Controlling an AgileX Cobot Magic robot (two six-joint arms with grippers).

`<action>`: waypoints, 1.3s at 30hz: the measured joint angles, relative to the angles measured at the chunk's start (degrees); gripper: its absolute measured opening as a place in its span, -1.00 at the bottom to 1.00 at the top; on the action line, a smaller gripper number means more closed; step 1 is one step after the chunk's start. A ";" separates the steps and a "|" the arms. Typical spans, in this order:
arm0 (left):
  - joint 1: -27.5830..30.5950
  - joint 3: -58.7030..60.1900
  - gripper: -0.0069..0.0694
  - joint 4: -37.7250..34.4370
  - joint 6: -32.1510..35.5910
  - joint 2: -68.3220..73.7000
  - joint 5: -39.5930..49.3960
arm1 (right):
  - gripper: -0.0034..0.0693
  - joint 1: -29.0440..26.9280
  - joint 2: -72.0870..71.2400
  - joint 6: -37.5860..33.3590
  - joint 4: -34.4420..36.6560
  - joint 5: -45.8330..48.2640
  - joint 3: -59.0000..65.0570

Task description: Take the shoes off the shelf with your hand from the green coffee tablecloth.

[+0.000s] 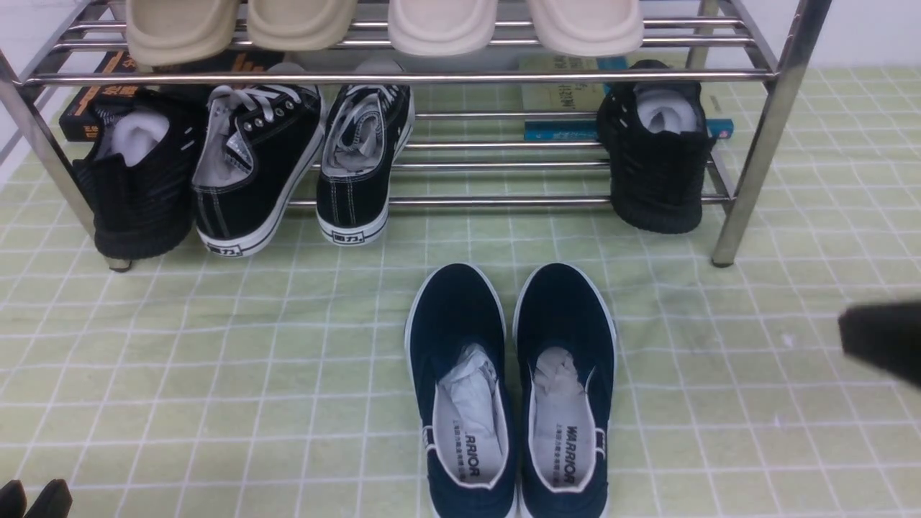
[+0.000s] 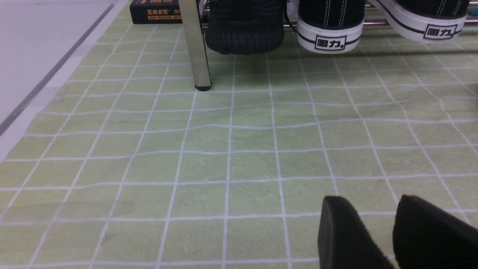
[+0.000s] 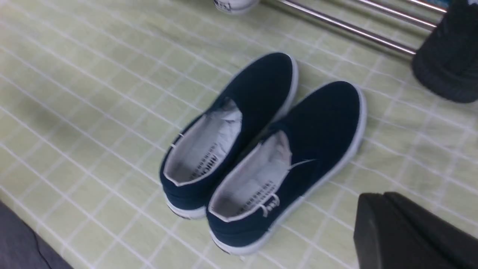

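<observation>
Your navy shoes (image 1: pixel 511 388) sit paired on green cloth (image 1: pixel 216 360), just before rack (image 1: pixel 755 129). Right claw (image 3: pixel 388 231) closed, empty, beside shoes. Left claw (image 2: pixel 392 231) open.

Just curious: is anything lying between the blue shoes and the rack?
No, only bare green cloth separates the blue shoes from the rack, seen from the front.

Bright, even light – soft shadows, chrome glare; right wrist view blurred
</observation>
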 joint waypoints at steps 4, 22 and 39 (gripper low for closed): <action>0.00 0.00 -0.19 0.00 0.00 0.00 0.00 | -0.94 0.00 -6.84 1.01 -0.12 -10.24 11.90; 0.00 0.00 -0.19 0.00 0.00 0.00 0.00 | -0.90 0.00 -11.34 1.45 -0.51 -15.23 25.86; 0.00 0.00 -0.19 0.00 0.00 0.00 0.00 | -0.86 -27.27 -28.24 -12.21 8.08 -21.68 40.04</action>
